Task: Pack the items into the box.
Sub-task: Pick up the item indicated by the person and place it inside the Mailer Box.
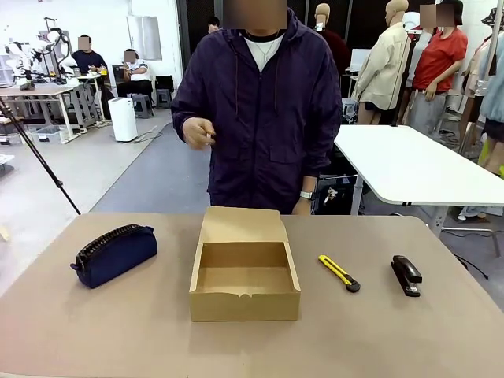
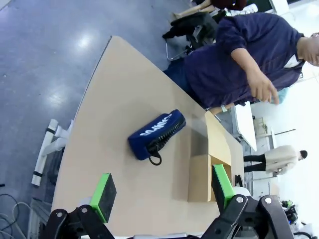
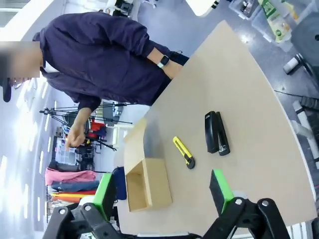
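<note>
Left gripper [image 2: 163,191] first, since it's right up against its own wrist cam: the green pads [image 2: 104,195] are spread wide apart with nothing between them, hanging above the near end of the tan table [image 1: 118,339]. Right gripper [image 3: 163,191] is the same deal, jaws fully apart, gripping nothing, up over its side of the table.

Down on the tabletop, the brown cardboard box [image 1: 244,305] sits in the middle with its top open and the flap lid [image 1: 242,224] folded back toward the person. Off to the robot's left is the navy zippered pouch [image 1: 115,254], lying at an angle, well apart from the box. On the robot's right you've got the yellow-and-black utility knife [image 1: 339,272], near the box but not touching it, then the black stapler [image 1: 406,275] further out, apart from the knife. All three are lying outside the box.

Person [image 1: 264,110] in a dark purple zip jacket stands at the far edge behind the box, one hand [image 1: 197,131] raised at chest height, the other arm hanging down with a wristwatch [image 1: 306,194] on it.
</note>
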Controlling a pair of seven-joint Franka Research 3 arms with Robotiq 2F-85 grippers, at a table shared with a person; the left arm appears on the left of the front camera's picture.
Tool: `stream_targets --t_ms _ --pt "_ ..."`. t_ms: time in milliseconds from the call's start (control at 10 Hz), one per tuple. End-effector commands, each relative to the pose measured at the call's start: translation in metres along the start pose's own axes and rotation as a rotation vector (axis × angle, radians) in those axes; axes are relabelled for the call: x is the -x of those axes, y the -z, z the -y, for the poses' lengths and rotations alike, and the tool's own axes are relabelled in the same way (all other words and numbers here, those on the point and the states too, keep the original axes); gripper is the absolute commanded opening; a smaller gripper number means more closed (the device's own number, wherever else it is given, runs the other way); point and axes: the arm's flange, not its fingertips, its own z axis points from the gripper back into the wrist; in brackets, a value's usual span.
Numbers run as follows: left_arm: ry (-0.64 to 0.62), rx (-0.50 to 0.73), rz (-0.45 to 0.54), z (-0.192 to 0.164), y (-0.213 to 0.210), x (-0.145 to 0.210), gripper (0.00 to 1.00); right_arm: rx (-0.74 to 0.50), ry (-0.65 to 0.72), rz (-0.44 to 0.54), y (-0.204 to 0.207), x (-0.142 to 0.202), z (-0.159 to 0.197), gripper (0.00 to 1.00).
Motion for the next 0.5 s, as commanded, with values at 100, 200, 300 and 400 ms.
stream_targets --t_ms 100,200,300,400 --pt "0.056 0.03 -0.028 0.0223 0.0021 0.0017 1.0 -0.009 -0.05 -0.029 0.003 0.0014 -0.0139 1.0" --pt "0.056 0.03 -0.028 0.0223 0.0021 0.0017 1.0 -0.009 -0.05 -0.029 0.003 0.0014 -0.0139 1.0" --pt "0.056 0.03 -0.028 0.0223 0.0021 0.0017 1.0 -0.009 -0.05 -0.029 0.003 0.0014 -0.0139 1.0" --pt "0.056 0.03 -0.028 0.0223 0.0021 0.0017 1.0 -0.009 -0.05 -0.029 0.003 0.0014 -0.0139 1.0"
